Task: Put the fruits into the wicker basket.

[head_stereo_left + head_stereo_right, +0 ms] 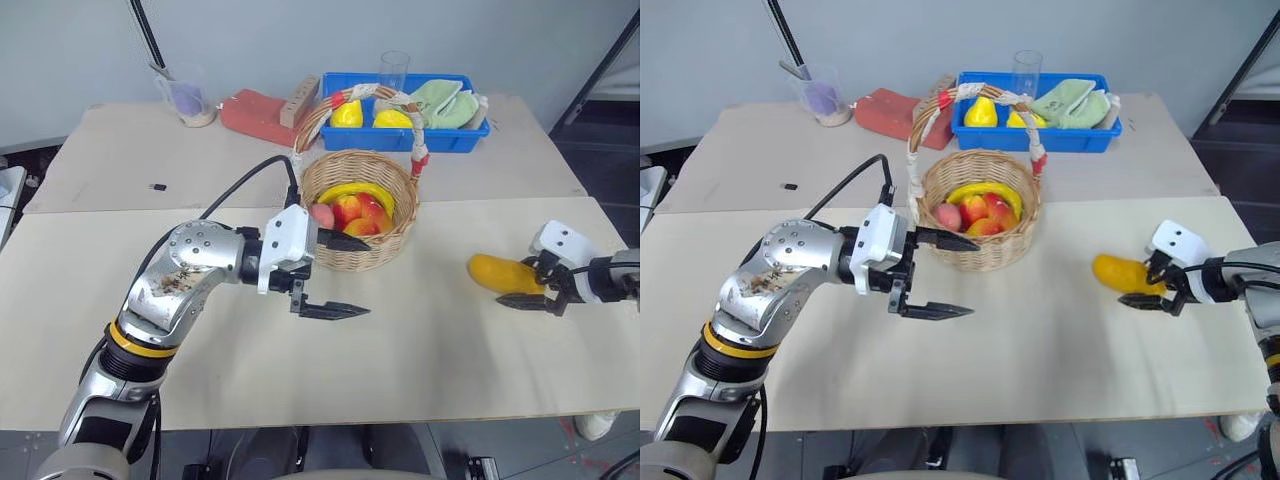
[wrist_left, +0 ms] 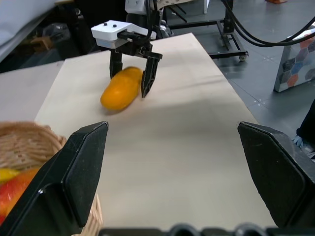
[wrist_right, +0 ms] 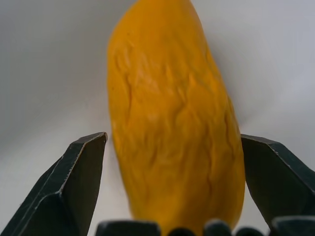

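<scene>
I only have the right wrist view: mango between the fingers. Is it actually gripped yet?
Observer: No. The right gripper straddles the mango with its fingers apart; the fruit lies on the table.
Operator: Where's the basket?
Observer: The wicker basket stands toward the table's middle, on the robot's left of the mango, already holding several fruits.
Operator: Left arm in the way?
Observer: The left gripper hangs open just in front of the basket, holding nothing.
</scene>
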{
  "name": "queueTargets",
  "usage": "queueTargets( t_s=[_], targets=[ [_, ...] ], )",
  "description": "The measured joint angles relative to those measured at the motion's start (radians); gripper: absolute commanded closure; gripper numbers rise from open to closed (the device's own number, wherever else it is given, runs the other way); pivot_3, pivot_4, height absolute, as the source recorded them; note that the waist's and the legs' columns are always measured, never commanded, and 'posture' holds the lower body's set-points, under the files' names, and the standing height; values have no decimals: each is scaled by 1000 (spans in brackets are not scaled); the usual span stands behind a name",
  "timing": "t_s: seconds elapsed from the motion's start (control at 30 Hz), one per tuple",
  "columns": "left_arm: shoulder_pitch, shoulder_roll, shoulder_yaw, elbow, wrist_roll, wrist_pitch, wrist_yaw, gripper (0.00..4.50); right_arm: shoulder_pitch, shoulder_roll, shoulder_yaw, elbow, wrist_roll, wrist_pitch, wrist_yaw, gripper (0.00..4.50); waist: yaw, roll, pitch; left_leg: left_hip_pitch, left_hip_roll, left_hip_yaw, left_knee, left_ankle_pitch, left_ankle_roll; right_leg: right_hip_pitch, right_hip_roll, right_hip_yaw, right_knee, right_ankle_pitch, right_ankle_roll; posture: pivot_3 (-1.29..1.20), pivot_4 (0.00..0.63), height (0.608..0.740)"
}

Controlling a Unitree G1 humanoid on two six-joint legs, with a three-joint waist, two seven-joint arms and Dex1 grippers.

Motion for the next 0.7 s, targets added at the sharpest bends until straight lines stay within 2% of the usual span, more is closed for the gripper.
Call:
queueTargets(
  t_s=[0.07, 0.1, 0.23, 0.33, 0.47, 0.53, 0.6, 0.7],
  targets=[
    [1, 9, 11, -3, -2, 1, 0, 0, -9, 3, 0, 11, -3, -4, 9, 1516, 0, 0, 0, 0, 0, 0, 0, 0, 0, 0, 0, 0, 0, 0, 0, 0, 150, 740],
    [3, 16, 16, -4, -4, 1, 0, 0, -11, 3, 0, 13, -4, -5, 16, 1664, 1, 0, 0, 0, 0, 0, 0, 0, 0, 0, 0, 0, 0, 0, 0, 0, 150, 740],
    [22, 34, 47, -6, -25, 3, -2, 0, -8, 2, -2, 12, -5, -5, 40, 1667, 1, 0, 0, 0, 0, 0, 0, 0, 0, 0, 0, 0, 0, 0, 0, 0, 150, 740],
    [56, 71, 85, -16, -49, 22, -4, 0, 30, -8, -30, -70, 24, 12, 63, 1667, 0, 1, 0, 0, 1, 0, -1, 0, 0, -2, 1, 1, 1, 0, 0, 0, 150, 740],
    [99, 131, 210, -35, -121, 64, 9, 0, 57, -27, -126, -371, 158, 174, 78, 1667, -10, 1, 0, -3, 2, 2, -3, 0, 1, -9, 2, 6, 3, 0, 0, 0, 150, 740],
    [123, 148, 269, -47, -156, 69, 22, 0, 9, -10, -142, -524, 225, 269, 48, 1667, -13, 1, 0, -3, 3, 2, -3, -2, 3, -10, 4, 7, 3, 1, -1, 0, 150, 740],
    [160, 167, 327, -60, -189, 73, 26, 0, -83, 52, -144, -667, 289, 369, -12, 1667, -15, 1, 0, -3, 4, 2, -3, -2, 3, -10, 5, 7, 3, 1, -2, 0, 150, 740],
    [193, 195, 379, -76, -239, 100, 32, 0, -203, 148, -104, -760, 326, 460, -98, 1667, -7, 0, 0, -3, 5, 2, -3, -2, 3, -11, 7, 6, 3, 2, -4, 0, 150, 740]
  ],
)
